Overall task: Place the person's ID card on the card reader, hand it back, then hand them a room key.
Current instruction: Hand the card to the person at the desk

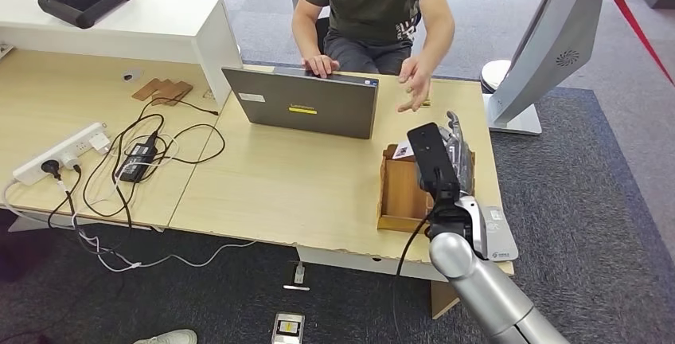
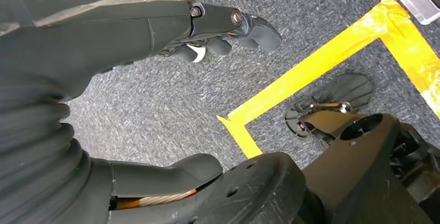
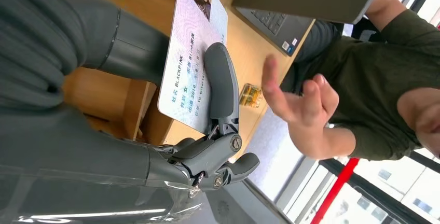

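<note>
The right hand (image 1: 455,138) is raised above the wooden tray (image 1: 400,193) near the right end of the counter (image 1: 302,185). The ID card (image 3: 193,53) is pinched in this hand, with the thumb on one face and a finger (image 3: 222,86) laid flat across the printed face. The person's hand (image 1: 415,83) is held open, palm turned toward the card, just beyond the right hand and beside the open laptop (image 1: 306,107). The card and the person's hand are apart. The left hand (image 2: 223,32) hangs above the carpet, fingers partly curled and holding nothing.
</note>
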